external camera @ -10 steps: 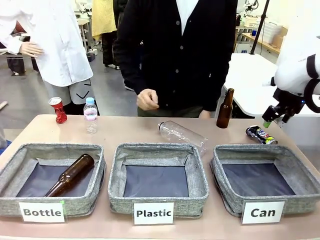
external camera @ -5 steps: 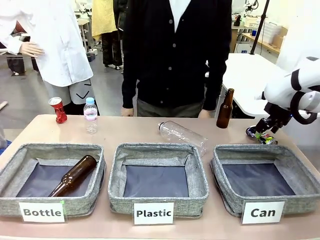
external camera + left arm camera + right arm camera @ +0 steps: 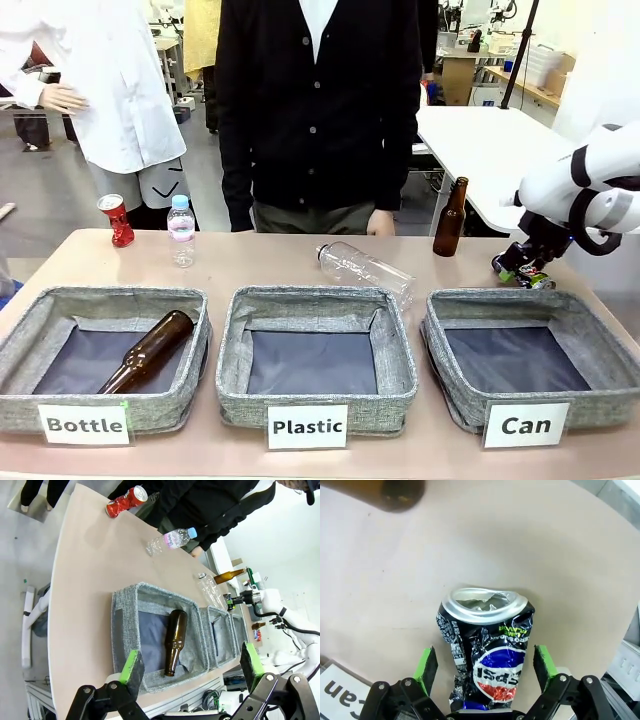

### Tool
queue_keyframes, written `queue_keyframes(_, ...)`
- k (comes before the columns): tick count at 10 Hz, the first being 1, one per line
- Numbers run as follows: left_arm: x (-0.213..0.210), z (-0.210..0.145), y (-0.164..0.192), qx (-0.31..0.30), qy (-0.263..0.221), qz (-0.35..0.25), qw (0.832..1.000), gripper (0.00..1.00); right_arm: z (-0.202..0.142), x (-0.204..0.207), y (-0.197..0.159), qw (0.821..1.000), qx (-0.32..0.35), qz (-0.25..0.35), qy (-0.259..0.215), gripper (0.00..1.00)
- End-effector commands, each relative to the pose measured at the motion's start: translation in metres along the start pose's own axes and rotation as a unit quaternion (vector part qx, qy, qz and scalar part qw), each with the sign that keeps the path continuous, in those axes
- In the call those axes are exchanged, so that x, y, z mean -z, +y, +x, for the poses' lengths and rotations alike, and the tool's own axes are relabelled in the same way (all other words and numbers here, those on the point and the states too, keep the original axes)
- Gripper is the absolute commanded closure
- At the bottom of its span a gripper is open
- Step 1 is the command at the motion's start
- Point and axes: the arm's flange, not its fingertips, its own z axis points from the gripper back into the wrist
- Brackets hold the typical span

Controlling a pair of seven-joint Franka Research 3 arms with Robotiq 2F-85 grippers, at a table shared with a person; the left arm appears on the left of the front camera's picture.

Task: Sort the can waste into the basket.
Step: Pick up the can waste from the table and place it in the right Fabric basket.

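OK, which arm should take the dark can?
Right. The right gripper straddles the can, fingers open; the left gripper sits beyond the Bottle basket, at the other end of the table.

A second ago the right claw (image 3: 517, 268) hung high above the dark crushed can (image 3: 541, 281), on its far side. It has since dropped to the bench (image 3: 250, 265), and its spread fingers (image 3: 426, 664) now stand on either side of the can with gaps showing. The person (image 3: 315, 110) has lowered the raised hand and stepped away from the can.
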Motion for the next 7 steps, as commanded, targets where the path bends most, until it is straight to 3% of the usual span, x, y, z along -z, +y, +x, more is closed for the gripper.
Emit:
queue_keyframes(1, -0.0004, 0.0016, -0.0001, 0.011, -0.007, -0.009, 1.0, 0.0, 0.007, 0.0038, -0.0071, 1.0, -0.006, 0.002, -0.016, 0.0)
queue_keyframes(5, -0.0004, 0.0016, -0.0001, 0.011, -0.007, -0.009, 1.0, 0.0, 0.0086, 0.0052, -0.0067, 1.0, -0.002, -0.003, -0.008, 0.0)
queue_keyframes(6, -0.0004, 0.0016, -0.0001, 0.011, -0.007, -0.009, 1.0, 0.0, 0.0089, 0.0046, -0.0064, 1.0, 0.001, -0.003, -0.004, 0.6)
queue_keyframes(7, -0.0004, 0.0016, -0.0001, 0.011, -0.007, -0.009, 1.0, 0.0, 0.0088, 0.0046, -0.006, 1.0, 0.0, 0.003, 0.0, 0.6)
